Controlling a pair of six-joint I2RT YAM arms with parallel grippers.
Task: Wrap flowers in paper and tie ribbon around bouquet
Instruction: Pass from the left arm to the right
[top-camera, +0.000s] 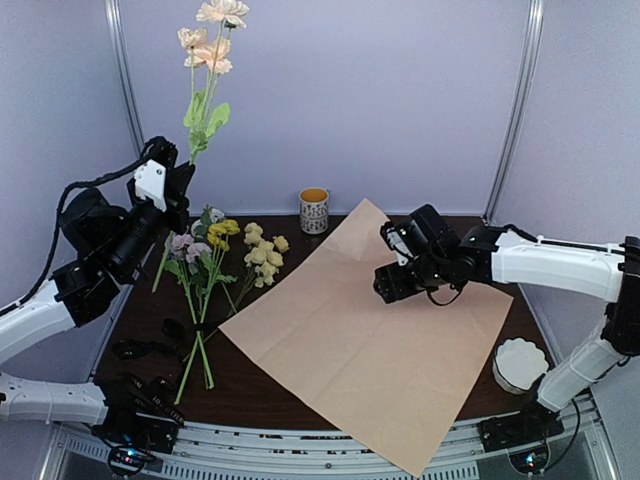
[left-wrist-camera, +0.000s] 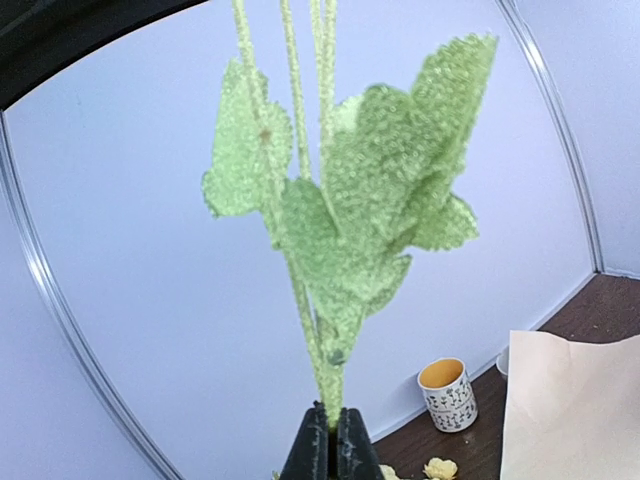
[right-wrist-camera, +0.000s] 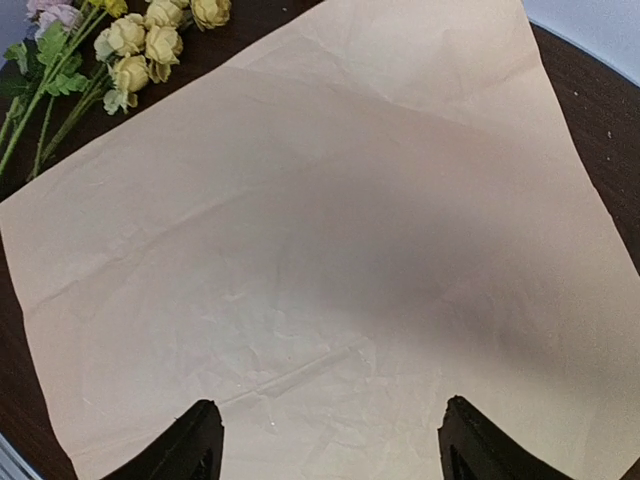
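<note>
Left gripper (left-wrist-camera: 330, 445) pinched tight on the stem of a tall peach-bloomed artificial sprig (top-camera: 205, 118) with fuzzy green leaves, held upright; bunch of yellow, pink and pale artificial flowers (top-camera: 215, 255) lies on dark brown table (top-camera: 140, 310) just left of large thin peach-pink paper sheet (top-camera: 370, 340), spread flat; right gripper (right-wrist-camera: 330, 445) hovers over the sheet, fingers wide apart, empty; dark floppy strip (top-camera: 135, 350) near the stem ends, possibly black ribbon, too murky.

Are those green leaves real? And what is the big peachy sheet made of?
The leaves look fake: fuzzy, grainy, matte, probably fabric or flocked plastic, too even for real ones. The sheet looks like thin matte paper, going by its fine creases and wrinkles.
</note>
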